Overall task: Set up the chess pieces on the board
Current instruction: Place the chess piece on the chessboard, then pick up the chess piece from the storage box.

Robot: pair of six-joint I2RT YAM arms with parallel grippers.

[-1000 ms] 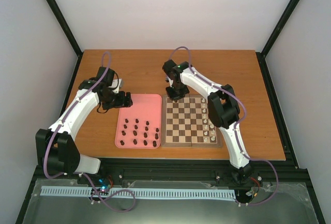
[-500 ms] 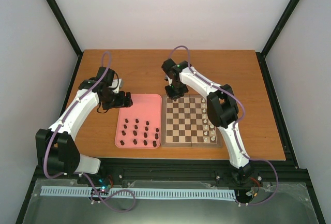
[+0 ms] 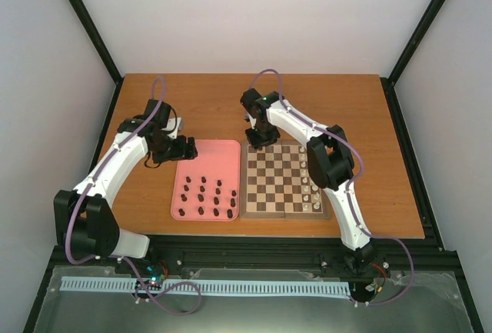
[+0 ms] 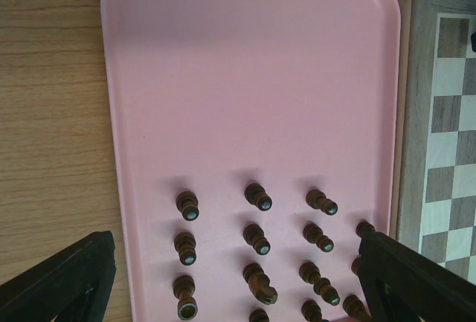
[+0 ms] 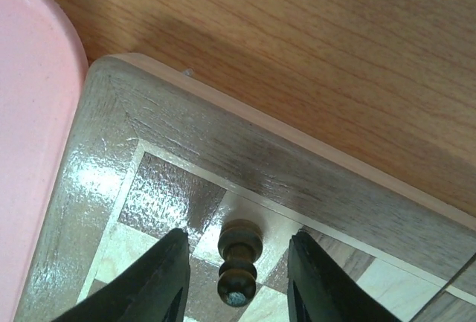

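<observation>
Several dark brown chess pieces stand in rows on the pink tray, also seen from above. The board lies right of the tray. My right gripper is open over the board's far left corner. One dark piece stands on a cream square between its fingers, with a gap on each side. My left gripper is open and empty above the tray's far end; its fingertips are clear of the pieces.
Cream-white pieces line the board's right columns. The pink tray's corner lies just left of the board's border. Bare wooden table lies beyond the board and tray.
</observation>
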